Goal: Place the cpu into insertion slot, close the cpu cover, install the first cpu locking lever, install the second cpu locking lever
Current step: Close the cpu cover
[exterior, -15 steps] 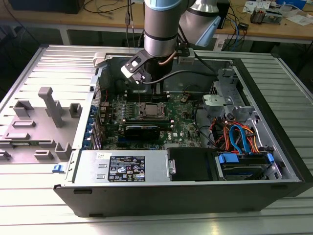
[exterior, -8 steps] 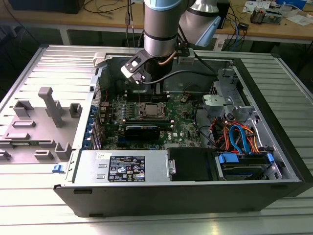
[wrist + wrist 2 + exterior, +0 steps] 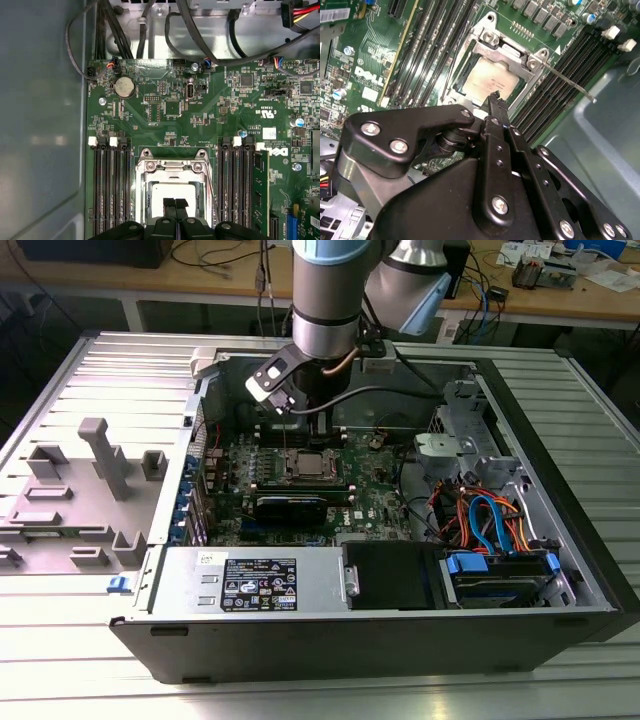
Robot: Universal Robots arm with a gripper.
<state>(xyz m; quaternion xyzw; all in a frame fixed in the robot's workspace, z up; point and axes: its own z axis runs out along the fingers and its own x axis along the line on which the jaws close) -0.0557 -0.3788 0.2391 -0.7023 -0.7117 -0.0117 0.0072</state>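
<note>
1. In the exterior view the gripper (image 3: 318, 438) reaches down from the arm into the open case (image 3: 575, 570). It is just at 12 o'clock of the cpu (image 3: 310, 466).
2. Its fingers (image 3: 169, 204) are pressed together and hold nothing. In both wrist views the tips sit over one edge of the cpu. I cannot tell whether they touch it.
3. The cpu (image 3: 172, 191) lies flat in the slot (image 3: 452, 86), silvery top up.
4. The cover (image 3: 172, 170) is down around the cpu, and its square opening frames the chip.
5. In the second wrist view a thin lever (image 3: 567, 81) juts out from a corner of the cover. It crosses the memory slots (image 3: 555, 75), and its bent end is free.
6. In the exterior view the power supply (image 3: 250, 585) lies at 6 o'clock of the cpu. The blue and orange cables (image 3: 490, 520) lie at 4 o'clock.
7. A grey fixture (image 3: 95, 480) sits outside the case at 9 o'clock.
</note>
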